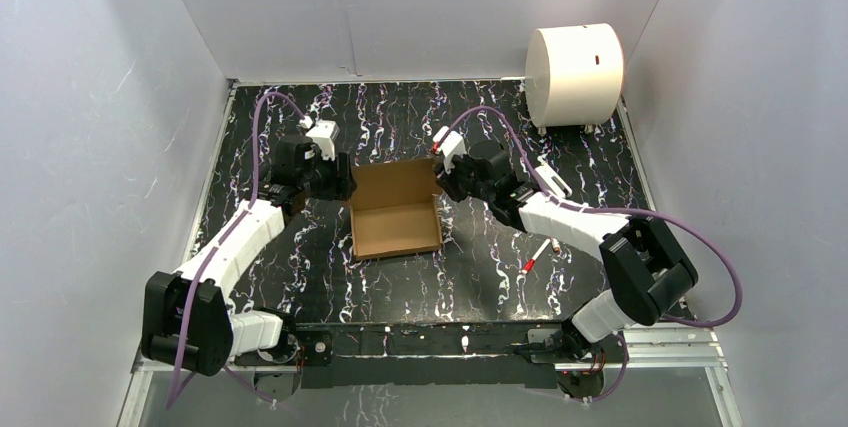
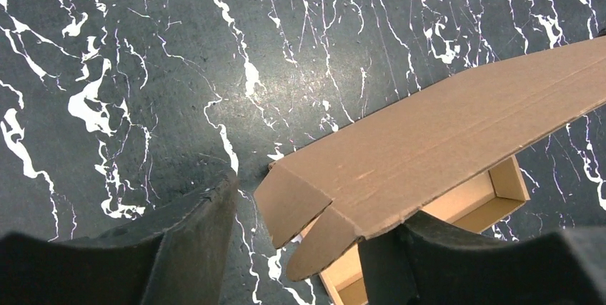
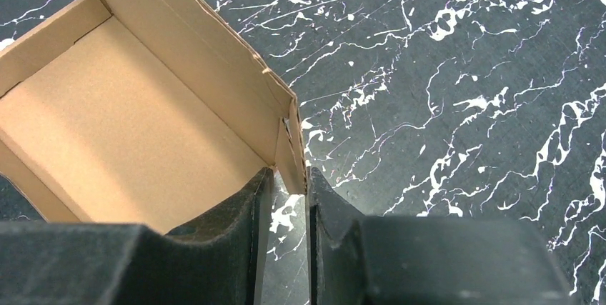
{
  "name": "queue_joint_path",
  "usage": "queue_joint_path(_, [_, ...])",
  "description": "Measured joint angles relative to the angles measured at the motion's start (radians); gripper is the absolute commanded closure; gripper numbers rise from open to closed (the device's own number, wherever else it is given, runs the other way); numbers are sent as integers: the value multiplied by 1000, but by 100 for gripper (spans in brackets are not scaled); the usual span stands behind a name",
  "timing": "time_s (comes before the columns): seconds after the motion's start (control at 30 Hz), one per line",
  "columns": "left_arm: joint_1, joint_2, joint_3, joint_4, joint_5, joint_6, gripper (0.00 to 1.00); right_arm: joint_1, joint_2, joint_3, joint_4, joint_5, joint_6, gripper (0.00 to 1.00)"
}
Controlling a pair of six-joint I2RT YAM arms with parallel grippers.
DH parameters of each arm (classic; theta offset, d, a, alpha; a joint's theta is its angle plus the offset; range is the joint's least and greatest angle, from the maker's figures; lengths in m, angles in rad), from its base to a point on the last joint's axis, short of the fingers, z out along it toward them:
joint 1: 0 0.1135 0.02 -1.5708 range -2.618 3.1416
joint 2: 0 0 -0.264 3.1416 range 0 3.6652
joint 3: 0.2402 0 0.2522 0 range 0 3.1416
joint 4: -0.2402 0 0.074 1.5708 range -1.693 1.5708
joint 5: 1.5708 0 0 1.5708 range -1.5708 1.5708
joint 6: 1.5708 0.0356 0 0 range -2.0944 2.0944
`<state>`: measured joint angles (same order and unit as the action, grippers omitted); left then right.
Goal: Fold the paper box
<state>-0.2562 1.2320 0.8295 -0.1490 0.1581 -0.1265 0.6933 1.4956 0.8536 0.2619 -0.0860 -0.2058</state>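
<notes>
1. Top view: the paper box [image 1: 395, 217] sits open-topped in the middle of the table [image 1: 400, 117], with its far panel raised. That far edge runs left to right. The left gripper [image 1: 343, 179] is at the far left corner and the right gripper [image 1: 445, 185] at the far right corner, so both are about equally near. The tray lies toward the near side of each
2. Left wrist view: the jaws stand well apart. The far panel slants from the gap between them up to the right, its tabbed end sits in the gap, and its lower edge crosses over the right-hand finger [image 2: 429, 255]. I judge that nothing is clamped
3. Right wrist view: the fingers [image 3: 250, 233] stand close together with the end corner of the box's side wall in the slot. This is probably a pinch, though pad contact is hard to confirm. The tray floor lies to their left. The next fold likely hinges on that far edge between the grippers
</notes>
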Motion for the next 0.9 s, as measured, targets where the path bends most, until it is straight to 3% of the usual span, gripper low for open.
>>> queue_joint_path(0.1, [6, 14, 0, 6, 20, 11, 55, -5, 6, 0, 3, -17, -7, 81])
queue_joint_path(0.2, [8, 23, 0, 12, 42, 21, 70, -6, 11, 0, 3, -32, -9, 92])
queue_joint_path(0.27, [8, 25, 0, 13, 51, 25, 79, -7, 12, 0, 3, -47, -6, 95])
queue_joint_path(0.43, [11, 25, 0, 12, 68, 12, 90, -8, 12, 0, 2, -64, 18, 99])
queue_joint_path(0.67, [11, 24, 0, 10, 13, -103, 94, 20, 12, 14, -1, -9, 88, 100])
queue_joint_path(0.9, [-3, 9, -22, 34, -108, -282, 92, 126, 39, 84, -38, 240, 209, 100])
